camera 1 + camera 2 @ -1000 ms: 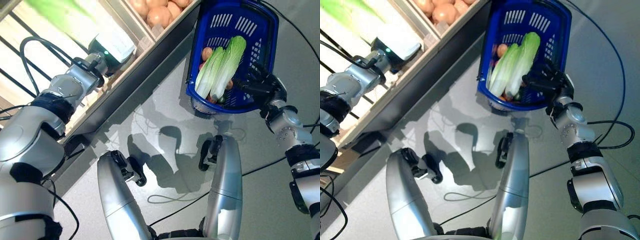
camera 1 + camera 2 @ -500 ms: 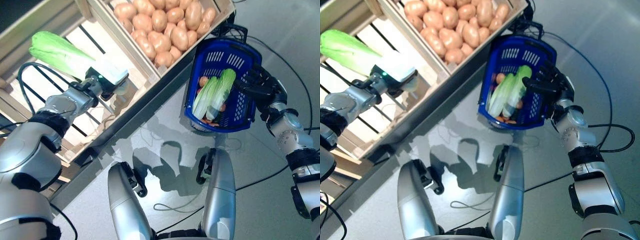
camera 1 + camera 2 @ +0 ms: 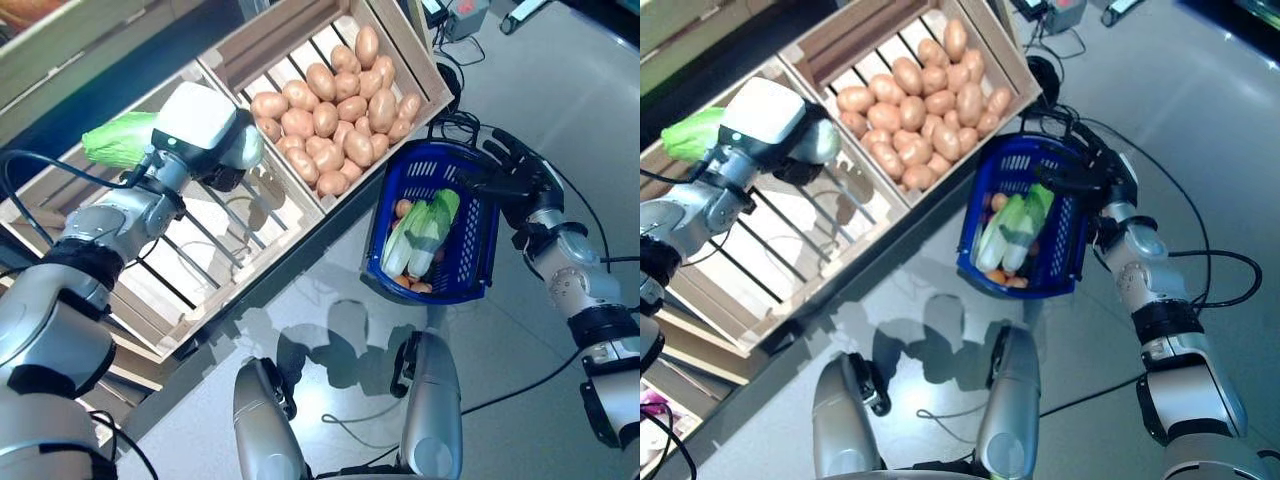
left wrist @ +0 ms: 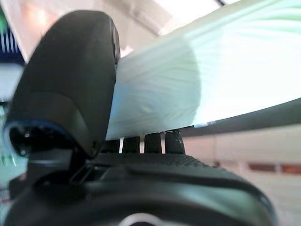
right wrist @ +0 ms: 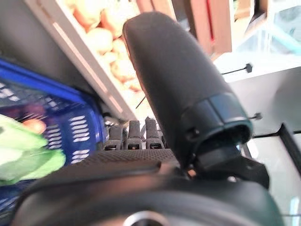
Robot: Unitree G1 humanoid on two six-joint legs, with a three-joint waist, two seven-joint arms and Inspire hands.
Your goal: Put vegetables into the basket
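My left hand (image 3: 222, 160) is over a slatted wooden crate (image 3: 205, 265) and is shut on a pale green cabbage (image 3: 115, 140). The left wrist view shows the cabbage's white stem (image 4: 197, 80) pinched between thumb and fingers. My right hand (image 3: 520, 180) is open above the right side of a blue plastic basket (image 3: 482, 250), which stands on the floor. The basket holds two long cabbages (image 3: 420, 232) lying on small round vegetables (image 3: 403, 208). In the right wrist view the basket (image 5: 47, 101) lies just past the fingers.
A wooden crate of potatoes (image 3: 330, 110) stands right beside the basket, its corner (image 3: 440, 85) close to the basket's rim. Both crates sit in a sloped wooden stand (image 3: 60, 30). Grey floor (image 3: 560, 90) spreads to the right.
The camera has swung, so more of the crates shows now. My left hand has closed, and my right hand stays open. My left hand with the cabbage looks closer and higher over the slatted crate.
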